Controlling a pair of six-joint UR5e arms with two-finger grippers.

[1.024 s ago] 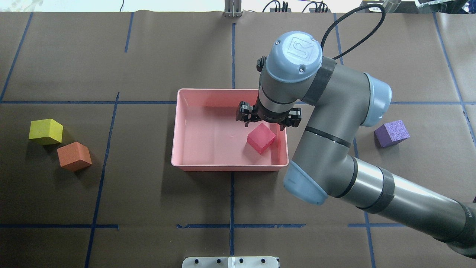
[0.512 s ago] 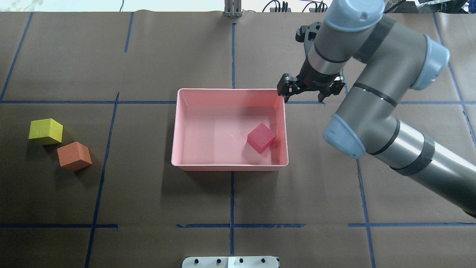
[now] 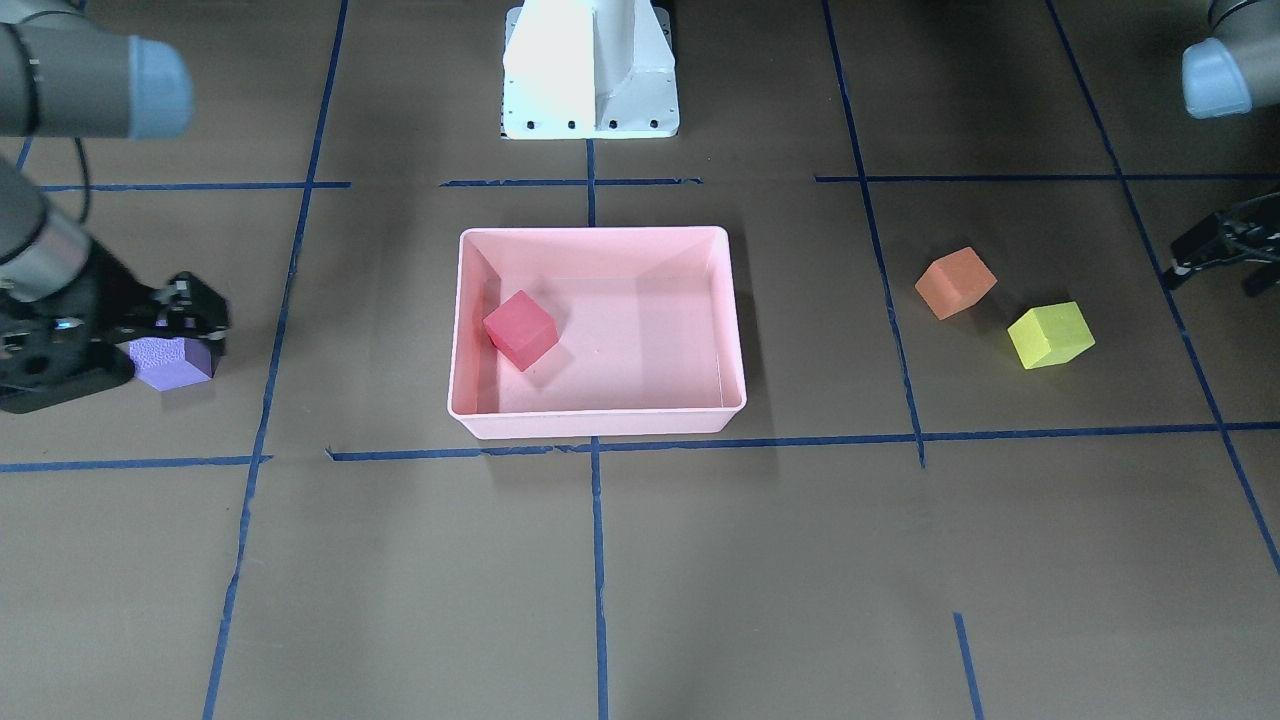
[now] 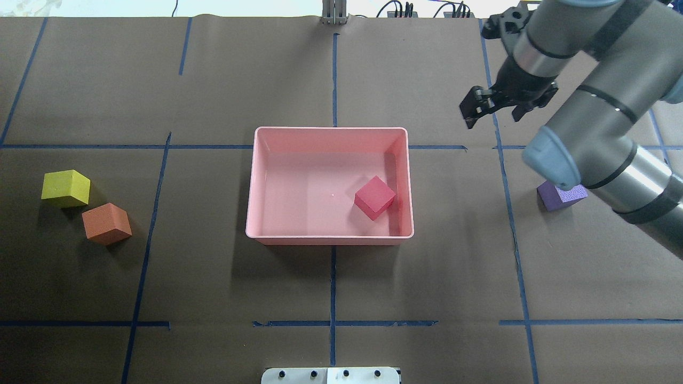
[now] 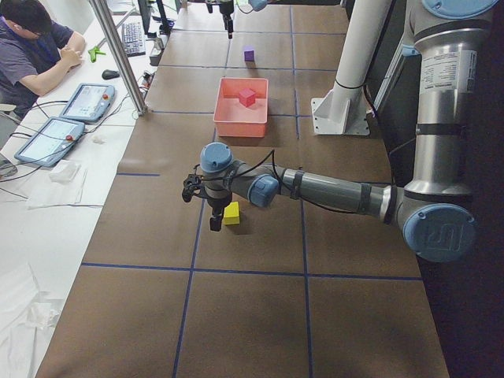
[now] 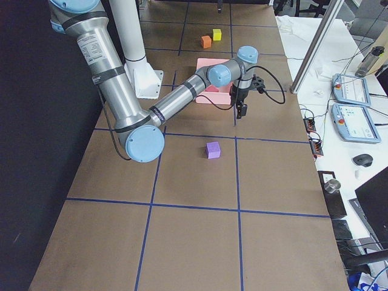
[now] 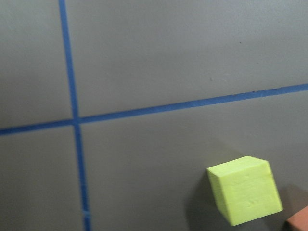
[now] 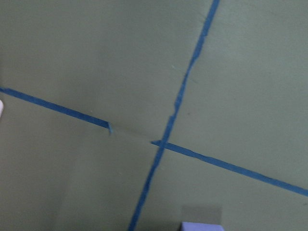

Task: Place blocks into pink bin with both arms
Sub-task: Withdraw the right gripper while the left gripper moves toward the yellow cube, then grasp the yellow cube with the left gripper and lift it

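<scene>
The pink bin [image 4: 251, 186] stands mid-table with the red block [image 4: 375, 197] lying in its right part. My right gripper [image 4: 493, 109] is open and empty, raised above the table to the far right of the bin. The purple block [image 4: 555, 198] sits on the table nearer the robot, partly under my right arm. The yellow block [image 4: 65, 188] and orange block [image 4: 106, 223] lie together at the left. My left gripper [image 3: 1225, 255] is open and empty, hovering just beyond the yellow block [image 3: 1050, 335]. The left wrist view shows the yellow block [image 7: 245, 190] at lower right.
The white pedestal base [image 3: 590, 70] stands at the robot's side of the table. Blue tape lines [image 4: 333, 282] cross the brown table cover. An operator [image 5: 31, 47], tablets [image 5: 83, 102] and a metal post [image 5: 118, 55] are beyond the table's far edge.
My right gripper has moved from over the bin, away to the far right, staying open. The red block stays in the bin. The other blocks have not moved.
</scene>
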